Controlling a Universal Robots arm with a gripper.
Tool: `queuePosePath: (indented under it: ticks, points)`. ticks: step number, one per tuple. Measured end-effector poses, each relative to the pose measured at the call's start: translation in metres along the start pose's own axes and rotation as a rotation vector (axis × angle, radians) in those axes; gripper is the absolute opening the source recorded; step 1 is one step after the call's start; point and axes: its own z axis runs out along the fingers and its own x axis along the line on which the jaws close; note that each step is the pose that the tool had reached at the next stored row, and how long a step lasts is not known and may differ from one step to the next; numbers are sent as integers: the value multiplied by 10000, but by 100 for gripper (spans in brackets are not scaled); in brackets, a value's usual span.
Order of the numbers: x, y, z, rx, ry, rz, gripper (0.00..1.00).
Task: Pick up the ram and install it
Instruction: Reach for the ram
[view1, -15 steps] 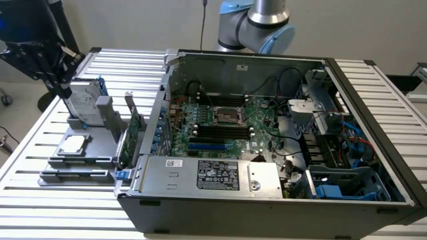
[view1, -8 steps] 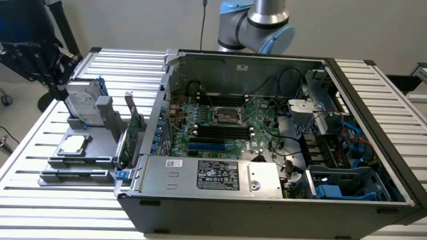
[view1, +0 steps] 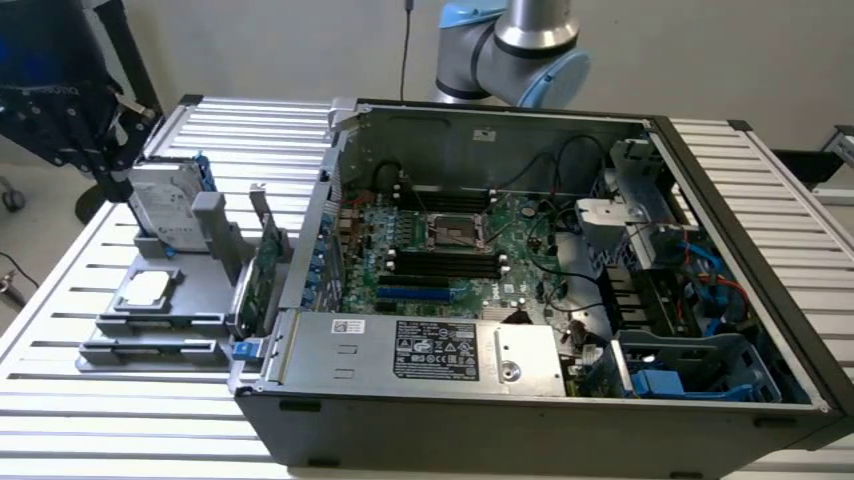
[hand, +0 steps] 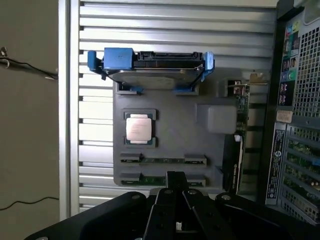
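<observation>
Ram (hand: 149, 179) still in its holder, nothing installed yet.

It lies on edge in the gray holder tray (hand: 200, 150), close to a second stick (hand: 162, 160) and near the processor chip (hand: 138, 128). The gripper (hand: 176, 177) hangs high above the tray with its fingers pressed together, grasping nothing that I can see, so I judge the pick is not made. In the exterior view the black slots (view1: 441, 265) of the motherboard (view1: 521, 235), inside the open computer case (view1: 747, 300), look empty. All 2 steps, picking and installing, are left to do.
</observation>
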Motion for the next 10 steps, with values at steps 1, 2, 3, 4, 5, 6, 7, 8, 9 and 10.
queuePosePath:
  ticks: [1,2,3,4,5,6,7,8,9,10]
  points:
    - [6,-11,1,0,-1,-46,11]
    - [13,-23,1,2,-1,-88,11]
    - [19,-36,1,2,-1,-128,11]
    - [25,-50,2,3,-2,-166,11]
    - [32,-66,2,3,-3,-199,11]
    - [39,-83,3,3,-3,-230,11]
    - [45,-100,3,3,-4,-257,11]
    - [52,-119,3,4,-4,-289,11]
    - [58,-136,3,6,-3,-317,11]
    - [64,-155,4,6,-4,-345,11]
